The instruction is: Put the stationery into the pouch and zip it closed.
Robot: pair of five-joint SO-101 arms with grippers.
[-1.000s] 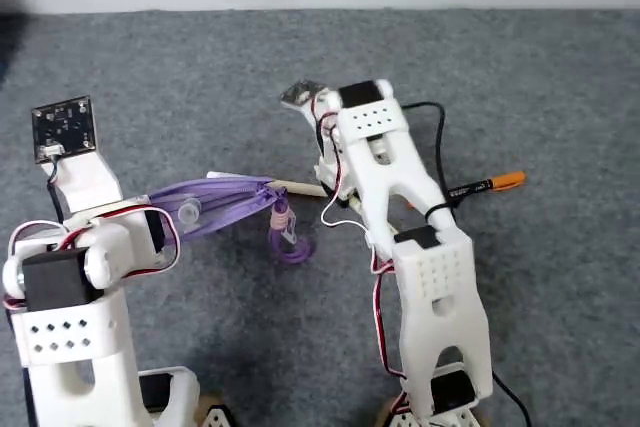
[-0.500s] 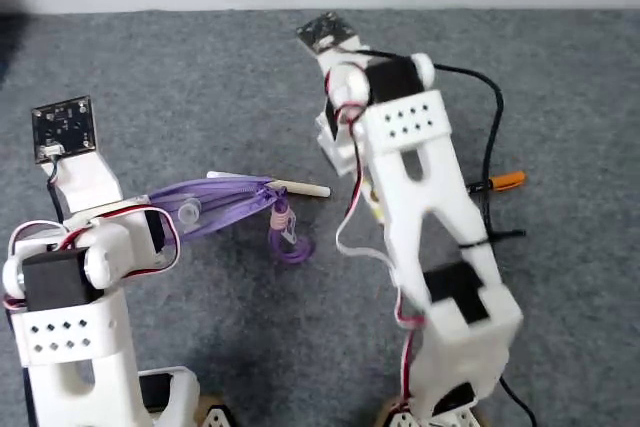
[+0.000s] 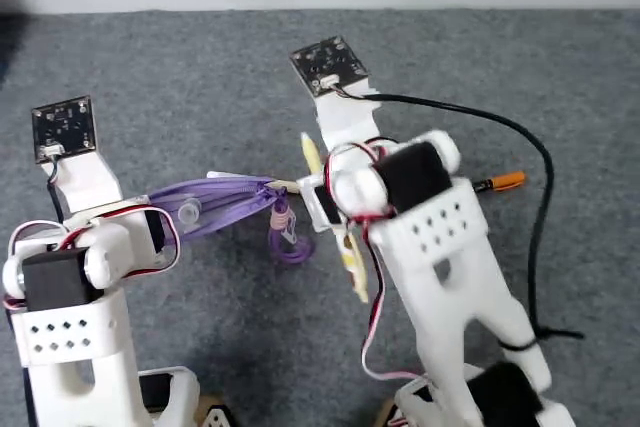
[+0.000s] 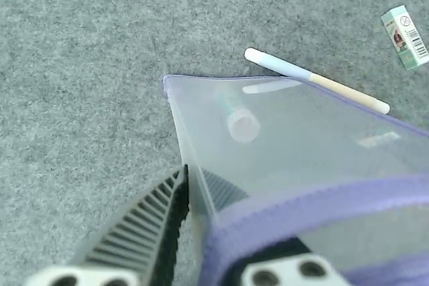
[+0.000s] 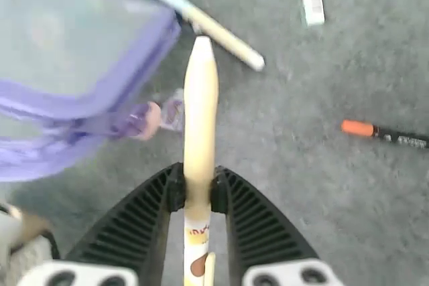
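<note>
At mid-table, the pen (image 5: 200,118) points mostly away and slightly left, its tip just beside the pouch's (image 3: 215,202) right end. It could slip outside the mouth or snag the zip pull (image 3: 283,215), because the limp pouch hangs from one edge. The right gripper (image 5: 198,189) is clamped on the pen, its arm sharply bent. The left gripper (image 4: 201,229) pinches the pouch's left edge, holding it up.

Grey felt table (image 3: 150,67): blue-cream pen (image 4: 315,80), orange-capped marker (image 5: 385,133), small box (image 4: 405,27).
</note>
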